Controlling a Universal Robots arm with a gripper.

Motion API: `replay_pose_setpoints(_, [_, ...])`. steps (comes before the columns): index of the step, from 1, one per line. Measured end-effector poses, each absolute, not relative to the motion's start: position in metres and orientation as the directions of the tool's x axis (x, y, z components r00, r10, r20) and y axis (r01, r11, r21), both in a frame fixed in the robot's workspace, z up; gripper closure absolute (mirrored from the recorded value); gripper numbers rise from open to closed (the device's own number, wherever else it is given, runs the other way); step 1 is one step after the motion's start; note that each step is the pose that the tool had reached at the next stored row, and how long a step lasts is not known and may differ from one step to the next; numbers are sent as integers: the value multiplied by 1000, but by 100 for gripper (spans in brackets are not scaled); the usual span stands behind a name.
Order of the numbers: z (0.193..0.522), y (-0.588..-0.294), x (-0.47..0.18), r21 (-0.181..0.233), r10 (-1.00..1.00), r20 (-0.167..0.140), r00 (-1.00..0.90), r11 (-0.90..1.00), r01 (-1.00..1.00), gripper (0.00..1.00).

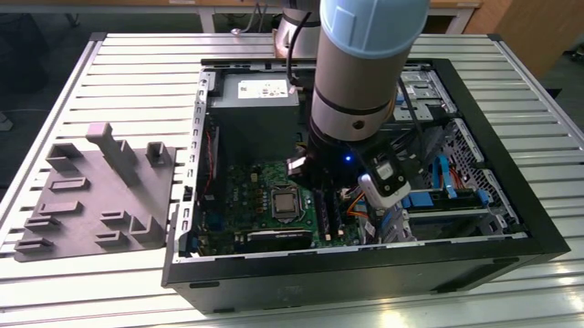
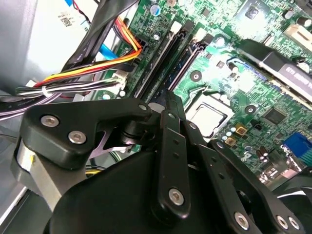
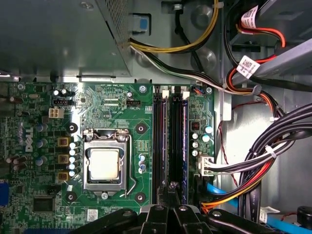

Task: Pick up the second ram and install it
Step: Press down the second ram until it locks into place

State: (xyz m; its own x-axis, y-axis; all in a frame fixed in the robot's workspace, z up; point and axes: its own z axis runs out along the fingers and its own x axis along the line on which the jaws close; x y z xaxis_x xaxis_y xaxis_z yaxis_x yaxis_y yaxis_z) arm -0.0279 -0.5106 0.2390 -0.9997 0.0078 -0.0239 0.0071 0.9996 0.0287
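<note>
Exterior view: one slatted metal counter carries one open black computer case lying on its side. On the exterior view's left sits one grey moulded holder with one tall upright post and several low open pockets, just beside the case. One grey robot arm reaches down from the far side into the case, above one green motherboard. One square processor socket shows near the arm's wrist.

First wrist view: the motherboard lies flat with its one processor socket. Beside the socket run four long black memory slots, side by side. The second ram, one thin dark blue board, stands on edge in the slot furthest from the socket, next to a bundle of black, red and orange cables. The black tool hangs over the near end of the slots, its fingers drawn together to a narrow tip. The tip sits just beside the board; I cannot tell whether they touch.

Second wrist view: the tool's black links fill the near part. Its closed tip points at the slots, where one bluish strip of board runs away from it between black slot walls.
</note>
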Motion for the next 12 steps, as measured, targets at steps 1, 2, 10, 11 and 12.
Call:
replay_pose_setpoints(1, [239,-511,-28,29,8,-24,-1000,1000,7,89])
replay_pose_setpoints(2, [239,-512,-28,29,8,-24,-1000,1000,7,89])
replay_pose_setpoints(10, [237,-518,-28,29,8,-24,-1000,1000,7,89])
replay_pose_setpoints(11, [237,-519,-28,29,8,-24,-1000,1000,7,89])
replay_pose_setpoints(12, [237,-520,-28,29,8,-24,-1000,1000,7,89])
